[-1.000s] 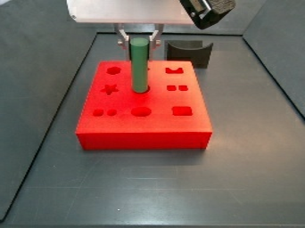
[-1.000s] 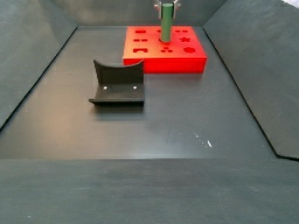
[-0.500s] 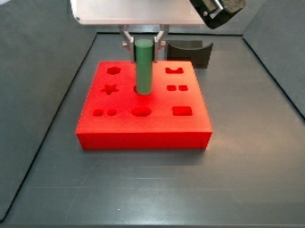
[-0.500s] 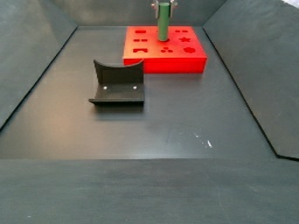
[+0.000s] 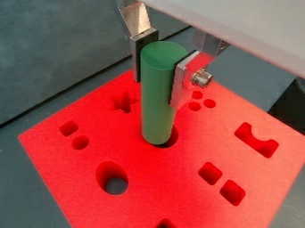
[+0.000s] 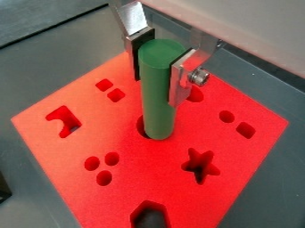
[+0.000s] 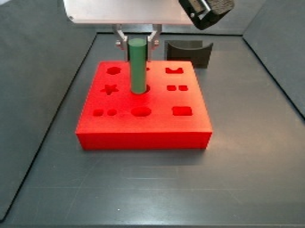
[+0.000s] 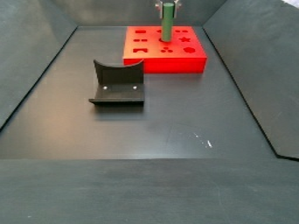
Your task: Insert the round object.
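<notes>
My gripper is shut on the round object, a long green peg, near its upper end and holds it upright. The peg's lower end stands on the edge of a round hole in the red block; the whole peg is above the block. Both wrist views show this: gripper, peg, block. In both side views the peg stands over the middle of the red block, under the gripper.
The red block has several other cut-outs: a star, small squares and rounds, and a notch shape. The dark fixture with a curved notch stands on the dark floor apart from the block. Sloped dark walls ring the floor.
The gripper and the peg have shifted slightly sideways over the block. The grip on the peg is unchanged. The block and fixture have not moved.
</notes>
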Robot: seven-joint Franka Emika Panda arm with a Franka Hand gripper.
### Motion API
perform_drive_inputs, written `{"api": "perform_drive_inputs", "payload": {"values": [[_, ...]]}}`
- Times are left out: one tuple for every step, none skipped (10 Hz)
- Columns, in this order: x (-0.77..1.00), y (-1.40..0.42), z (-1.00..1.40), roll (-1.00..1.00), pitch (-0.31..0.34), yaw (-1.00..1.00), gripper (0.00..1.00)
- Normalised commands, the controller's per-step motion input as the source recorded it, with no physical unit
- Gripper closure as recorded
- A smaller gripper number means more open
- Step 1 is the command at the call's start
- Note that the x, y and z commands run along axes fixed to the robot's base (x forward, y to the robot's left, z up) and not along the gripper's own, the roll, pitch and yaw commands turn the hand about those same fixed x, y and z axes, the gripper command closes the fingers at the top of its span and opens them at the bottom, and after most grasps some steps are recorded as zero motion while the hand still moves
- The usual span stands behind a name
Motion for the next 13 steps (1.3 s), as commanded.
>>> {"api": "perform_drive_inputs", "payload": {"values": [[0.44,0.02,-0.29,0.06,0.000,0.23,1.00],[0.26,0.02,-0.27,0.08,0.000,0.21,1.00],[0.00,0.00,-0.27,0.06,-0.010,0.03,1.00],[-0.01,0.00,-0.30,0.08,-0.041,0.02,1.00],[-0.05,-0.12,-0.34,0.18,-0.064,0.01,1.00],[-0.01,-0.25,-0.47,0.37,-0.093,0.01,1.00],[0.00,-0.26,-0.59,0.32,-0.116,0.00,1.00],[0.00,-0.21,-0.73,0.23,-0.166,0.00,1.00],[0.00,-0.15,-0.77,0.15,-0.191,0.00,1.00],[0.00,-0.01,-0.82,0.05,-0.216,0.00,1.00],[0.00,0.00,-0.84,0.00,-0.206,0.00,1.00],[0.00,0.00,-0.87,0.00,-0.190,0.00,1.00],[0.00,0.00,-0.61,0.04,-0.131,0.00,1.00]]}}
